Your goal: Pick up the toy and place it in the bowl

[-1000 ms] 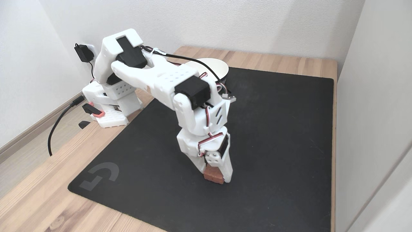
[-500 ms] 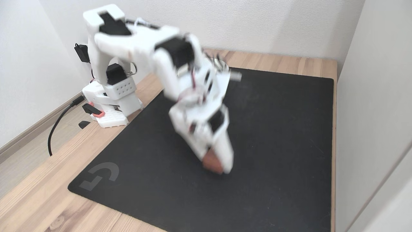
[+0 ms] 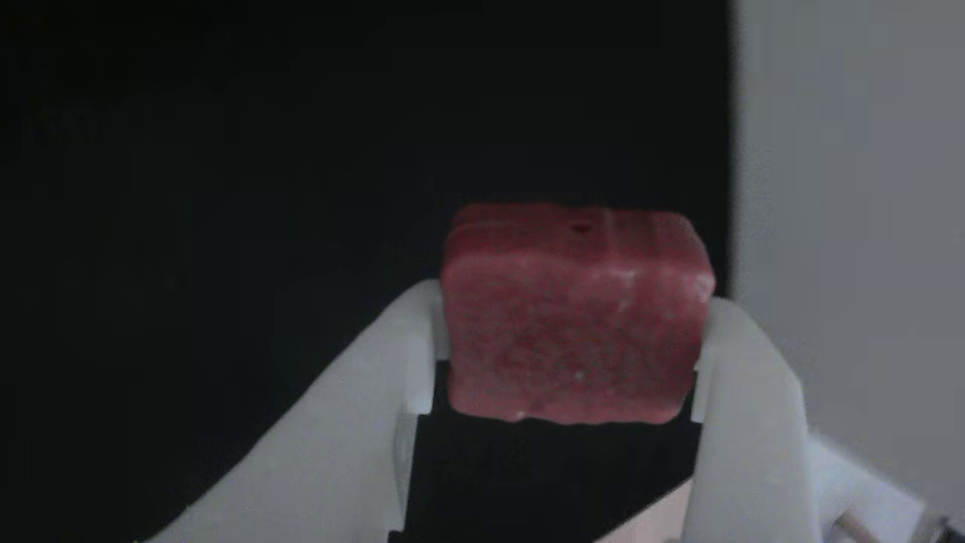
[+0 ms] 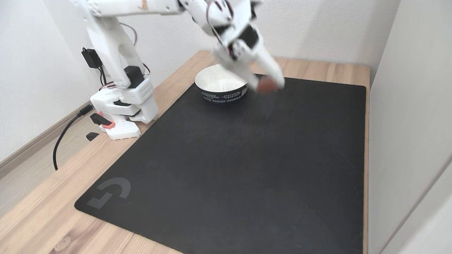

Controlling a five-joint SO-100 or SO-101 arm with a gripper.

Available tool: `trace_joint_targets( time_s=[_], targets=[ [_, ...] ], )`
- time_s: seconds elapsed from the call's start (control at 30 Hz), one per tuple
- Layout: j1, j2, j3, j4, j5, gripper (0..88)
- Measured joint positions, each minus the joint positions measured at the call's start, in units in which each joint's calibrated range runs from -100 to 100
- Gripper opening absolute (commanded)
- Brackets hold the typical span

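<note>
In the other view we see the gripper pinching the red toy between its white fingers. In the fixed view the bowl sits at the mat's 11 o'clock corner; its visible white inside looks bare. At its 3 o'clock, our gripper holds the toy aloft, blurred.
</note>
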Motion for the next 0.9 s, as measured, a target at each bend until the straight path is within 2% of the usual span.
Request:
trace_joint_targets(
  time_s=[0.1, 0.13, 0.2, 0.27, 0.37, 0.43, 0.6, 0.9],
  targets=[
    [-6.82, -8.41, 10.68, -5.23, -2.32, 2.4],
    [-11.4, -12.74, 17.1, -7.85, -3.81, 2.4],
    [-13.15, -15.74, 20.88, -9.96, -4.94, 2.4],
    [-20.31, -22.65, 31.46, -13.85, -6.64, 2.4],
    [-23.8, -27.39, 39.4, -16.97, -8.13, 2.4],
    [-29.05, -31.97, 48.56, -19.33, -9.06, 2.4],
    [-31.71, -38.05, 59.05, -20.26, -9.99, 2.4],
    [-35.62, -39.88, 65.38, -20.35, -9.83, 2.7]
  ],
)
